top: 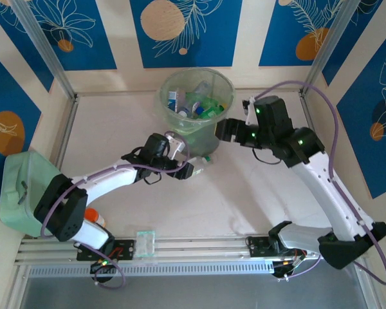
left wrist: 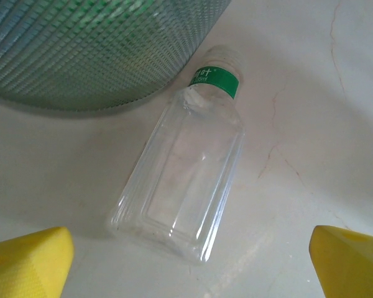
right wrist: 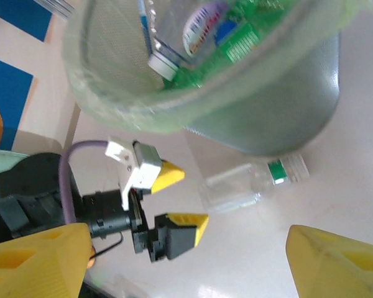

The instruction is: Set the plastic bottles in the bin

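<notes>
A clear plastic bottle (left wrist: 180, 180) with a green neck band and white cap lies on its side on the table, cap end against the foot of the bin (left wrist: 99, 49). My left gripper (left wrist: 189, 248) is open just behind the bottle's base, one yellow finger to either side, apart from it. From the right wrist I see that same bottle (right wrist: 248, 183), the open left gripper (right wrist: 196, 195) and the bin (right wrist: 174, 112) holding several bottles (right wrist: 199, 31). My right gripper (top: 224, 129) hovers open and empty beside the bin's (top: 174, 116) right rim.
A mint-green boxy container (top: 22, 190) stands at the table's left edge. An orange-capped bottle (top: 93, 217) lies by the left arm's base. A small clear object (top: 145, 243) rests on the front rail. Open table stretches right of the bin.
</notes>
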Robot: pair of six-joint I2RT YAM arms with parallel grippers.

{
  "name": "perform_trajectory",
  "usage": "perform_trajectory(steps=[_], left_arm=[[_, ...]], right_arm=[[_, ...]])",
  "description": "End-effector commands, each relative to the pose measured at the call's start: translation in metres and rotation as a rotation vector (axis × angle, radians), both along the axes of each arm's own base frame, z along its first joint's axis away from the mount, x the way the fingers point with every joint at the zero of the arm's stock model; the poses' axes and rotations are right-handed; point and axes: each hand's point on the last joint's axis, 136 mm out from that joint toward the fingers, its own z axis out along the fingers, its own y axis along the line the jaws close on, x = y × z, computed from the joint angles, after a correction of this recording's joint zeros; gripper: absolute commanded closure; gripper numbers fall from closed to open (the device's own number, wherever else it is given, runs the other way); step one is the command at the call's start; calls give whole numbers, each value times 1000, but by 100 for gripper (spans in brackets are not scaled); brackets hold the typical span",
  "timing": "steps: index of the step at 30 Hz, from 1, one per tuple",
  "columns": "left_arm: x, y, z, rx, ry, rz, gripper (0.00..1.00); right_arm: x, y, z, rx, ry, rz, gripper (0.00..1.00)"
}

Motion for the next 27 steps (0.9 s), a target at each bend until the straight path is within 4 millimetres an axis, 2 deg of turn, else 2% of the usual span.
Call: perform_trajectory(steps=[1,6,15,23,27], left_arm=[[4,-6,-8,110,-105,-89,5],[13,-4,-24,229,-165,-107,7],[23,-9,-44,298,-177,-122,10],[21,-17,-56,297,-153,-160,18],[13,-21,-61,295,-136,-192,25]], right_arm=[[-7,-6,-2,87,18,-27,17],[-12,-13,-4,152,35,-40,17],[-13,-15,-3,189,48,-40,17],[-15,-19,-7,188,61,-53,18],[-16,-22,-8,187,62,-64,21]])
